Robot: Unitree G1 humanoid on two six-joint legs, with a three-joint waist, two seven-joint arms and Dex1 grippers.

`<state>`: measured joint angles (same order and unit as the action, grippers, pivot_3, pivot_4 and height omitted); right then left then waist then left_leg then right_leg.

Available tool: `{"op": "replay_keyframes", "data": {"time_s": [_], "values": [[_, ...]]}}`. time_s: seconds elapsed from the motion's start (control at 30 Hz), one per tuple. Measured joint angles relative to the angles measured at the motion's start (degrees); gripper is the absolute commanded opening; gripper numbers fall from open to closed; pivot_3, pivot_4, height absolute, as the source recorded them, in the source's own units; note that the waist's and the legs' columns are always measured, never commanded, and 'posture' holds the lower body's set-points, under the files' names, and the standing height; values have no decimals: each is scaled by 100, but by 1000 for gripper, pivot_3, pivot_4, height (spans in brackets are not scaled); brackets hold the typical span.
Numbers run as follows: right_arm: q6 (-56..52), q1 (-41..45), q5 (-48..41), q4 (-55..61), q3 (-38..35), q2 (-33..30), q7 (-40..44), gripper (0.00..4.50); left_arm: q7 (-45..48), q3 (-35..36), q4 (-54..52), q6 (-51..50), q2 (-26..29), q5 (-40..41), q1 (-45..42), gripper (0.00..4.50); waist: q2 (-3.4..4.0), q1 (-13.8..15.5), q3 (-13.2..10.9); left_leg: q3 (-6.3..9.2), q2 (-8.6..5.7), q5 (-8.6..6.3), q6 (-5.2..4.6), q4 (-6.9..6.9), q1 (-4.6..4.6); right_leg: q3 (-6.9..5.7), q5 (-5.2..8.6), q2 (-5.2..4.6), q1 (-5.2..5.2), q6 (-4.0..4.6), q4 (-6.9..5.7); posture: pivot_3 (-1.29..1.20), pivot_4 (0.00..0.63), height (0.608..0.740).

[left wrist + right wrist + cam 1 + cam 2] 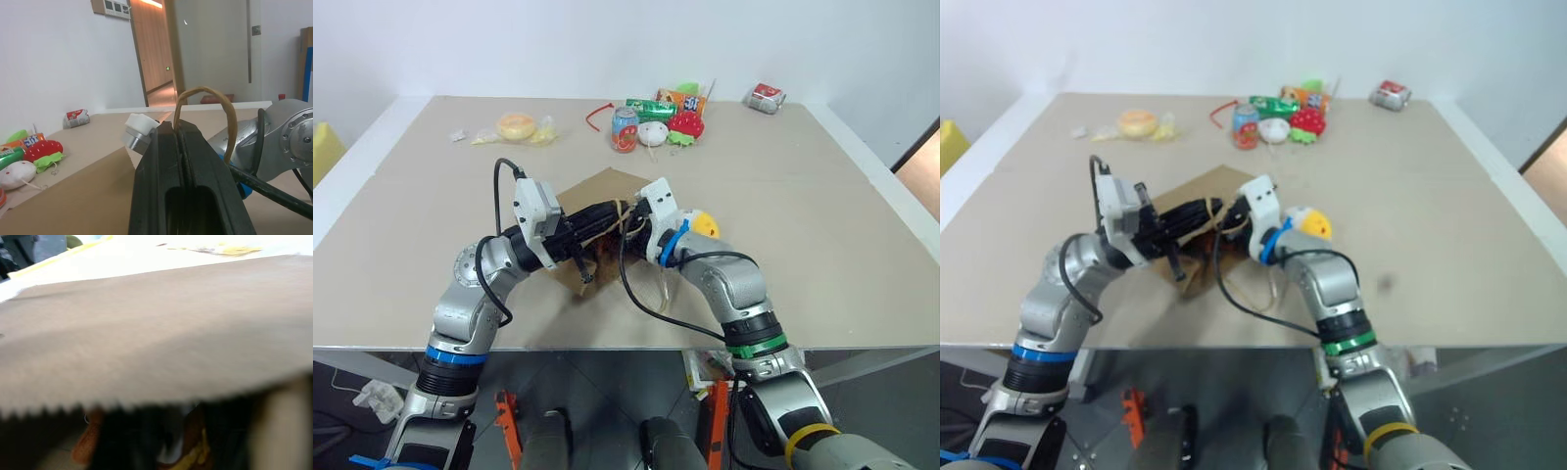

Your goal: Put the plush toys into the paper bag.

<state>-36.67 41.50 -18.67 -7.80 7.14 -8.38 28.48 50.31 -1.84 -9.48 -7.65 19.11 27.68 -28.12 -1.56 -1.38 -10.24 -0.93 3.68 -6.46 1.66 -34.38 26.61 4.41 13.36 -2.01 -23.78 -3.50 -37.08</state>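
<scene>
Near the middle of the head views, the plain brown kraft-paper bag [597, 196] is seen lying on the beige table [822, 245], its open mouth turned toward the lower edge of the frame. The left gripper [612, 217] is clamped tight on the bag's thin twisted-paper loop handle [203, 98]; in the left wrist view the loop is seen arching above the two black fingers [156, 176], which are pressed together with no gap between them. The right gripper [625, 238] is held at the bag's mouth, just beside the left one, and its fingers, partly open, are hidden by the paper edge, so it cannot be told whether anything is held. In the right wrist view the bag's serrated paper edge is seen close above a dark opening, inside which something orange-brown and yellow is perhaps a plush toy, though it is too blurred to name. The egg-shaped yellow and white plush toy [705, 224] is seen on the table just right of the bag, touching or nearly touching the right wrist. Toward the upper centre of the frame, well apart from the bag, a red strawberry toy with green leaves [685, 125], a small white round toy [653, 134] and a red drink can [625, 130] are clustered.
</scene>
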Motion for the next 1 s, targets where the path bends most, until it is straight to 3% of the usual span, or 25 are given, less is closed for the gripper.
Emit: {"op": "replay_keyframes", "data": {"time_s": [0.03,0.37,0.5,0.67,0.83,1.0], "values": [[-58,0,-63,1,-73,-12,20,2832,-1,0,0,0,0,0,0,0,0,2,0,1,0,0,0,-1,1,0,0,0,0,0,0,0,150,740],[-907,-241,-916,962,-631,-856,702,2832,0,-9,27,2,-35,-1,-24,0,0,2,0,1,1,0,0,2,1,0,4,1,-2,-1,0,0,150,740],[-1230,-1055,-1510,2060,-716,-1818,1538,2832,-10,14,80,10,-49,-4,-57,0,0,14,0,-1,-2,-2,3,1,9,3,13,-5,-1,-3,2,0,150,740],[-1205,-1434,-1875,2358,-1252,-2634,2046,2832,-30,-7,91,15,-76,-10,-63,0,0,0,0,3,0,-2,2,0,5,2,4,1,-8,4,1,0,150,740],[-682,-1234,-1527,1896,-1560,-2904,1886,2832,-35,-8,92,16,-78,-10,-63,0,-1,-6,0,2,-1,-1,2,-11,-4,3,-6,0,-4,11,1,0,150,740],[21,-743,-399,665,-1019,-2703,1224,2832,-35,0,98,18,-73,-10,-62,0,-1,-13,-1,0,-1,1,1,-10,-4,5,-14,1,-10,16,1,0,150,740]]}}
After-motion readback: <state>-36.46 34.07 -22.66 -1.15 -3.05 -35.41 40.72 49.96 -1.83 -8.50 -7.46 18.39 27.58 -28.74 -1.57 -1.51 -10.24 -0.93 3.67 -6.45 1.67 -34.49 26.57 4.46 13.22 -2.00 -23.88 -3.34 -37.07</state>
